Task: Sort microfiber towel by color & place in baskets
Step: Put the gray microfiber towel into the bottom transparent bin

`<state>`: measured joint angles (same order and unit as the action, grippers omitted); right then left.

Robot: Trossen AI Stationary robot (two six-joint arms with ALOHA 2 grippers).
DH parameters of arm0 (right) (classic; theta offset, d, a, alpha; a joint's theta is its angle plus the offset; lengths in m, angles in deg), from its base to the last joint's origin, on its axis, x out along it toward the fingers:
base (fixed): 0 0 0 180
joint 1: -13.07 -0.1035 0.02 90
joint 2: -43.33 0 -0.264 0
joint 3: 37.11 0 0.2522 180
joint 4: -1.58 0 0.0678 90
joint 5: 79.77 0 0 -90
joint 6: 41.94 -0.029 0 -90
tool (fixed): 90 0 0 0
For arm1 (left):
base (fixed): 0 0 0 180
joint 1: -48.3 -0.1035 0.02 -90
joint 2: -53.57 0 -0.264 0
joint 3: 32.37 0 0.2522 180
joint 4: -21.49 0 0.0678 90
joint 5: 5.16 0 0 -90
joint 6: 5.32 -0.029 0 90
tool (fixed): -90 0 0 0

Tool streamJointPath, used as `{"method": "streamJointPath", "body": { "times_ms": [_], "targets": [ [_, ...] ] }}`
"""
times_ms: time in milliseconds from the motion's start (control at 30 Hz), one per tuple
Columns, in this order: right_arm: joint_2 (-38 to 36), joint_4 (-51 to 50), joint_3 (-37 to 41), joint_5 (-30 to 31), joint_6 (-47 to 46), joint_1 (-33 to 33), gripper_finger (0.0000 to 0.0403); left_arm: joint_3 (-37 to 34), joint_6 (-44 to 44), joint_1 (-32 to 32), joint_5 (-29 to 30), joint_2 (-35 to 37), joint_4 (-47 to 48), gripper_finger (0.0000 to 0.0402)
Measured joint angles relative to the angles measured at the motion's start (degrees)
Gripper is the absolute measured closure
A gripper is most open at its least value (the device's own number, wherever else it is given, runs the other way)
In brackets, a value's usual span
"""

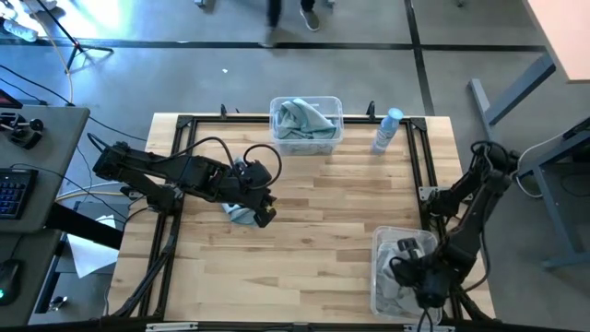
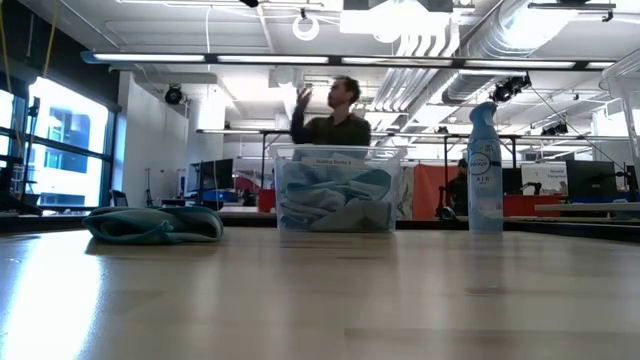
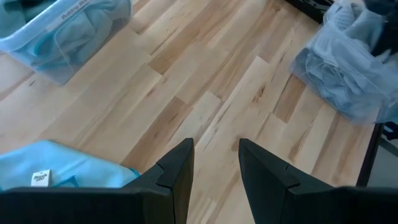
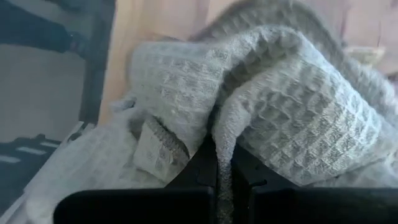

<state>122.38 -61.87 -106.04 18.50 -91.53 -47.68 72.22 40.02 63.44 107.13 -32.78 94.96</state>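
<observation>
A teal towel (image 1: 240,214) lies bunched on the table at centre left; it also shows in the low view (image 2: 155,225) and the left wrist view (image 3: 62,169). My left gripper (image 1: 265,214) (image 3: 214,165) hangs open just right of it, over bare wood, touching nothing. The far basket (image 1: 334,111) holds teal towels (image 1: 302,118). The near right basket (image 1: 380,242) holds grey towels (image 1: 392,281). My right gripper (image 1: 415,272) is down inside it, shut on a grey waffle-weave towel (image 4: 280,106). My right gripper pinches a raised fold of the grey towel (image 4: 225,146) between its two fingers, with a strip of cloth running down between them. The rest of the towel is heaped around the fingers inside the near right basket. Whether it holds one layer or several is hidden.
A white-blue spray bottle (image 1: 387,131) stands at the far right beside the far basket. A black metal frame (image 1: 175,184) runs along the table's left, far and right sides. A person (image 2: 335,115) stands beyond the table. Bare wood lies at the centre and near side.
</observation>
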Motion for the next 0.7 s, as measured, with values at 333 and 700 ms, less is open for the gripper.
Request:
{"method": "streamJointPath", "body": {
  "times_ms": [333,700],
  "targets": [
    [-0.02,2.73,4.40,0.30,-4.47,0.02,0.0400,0.00,-2.22,-0.02,-0.78,0.00,-0.01,0.0285],
    [-0.04,-4.36,-2.14,0.30,-4.58,0.02,0.0304,0.00,-3.54,-0.02,-0.54,0.00,0.01,0.0285]
  ]
}}
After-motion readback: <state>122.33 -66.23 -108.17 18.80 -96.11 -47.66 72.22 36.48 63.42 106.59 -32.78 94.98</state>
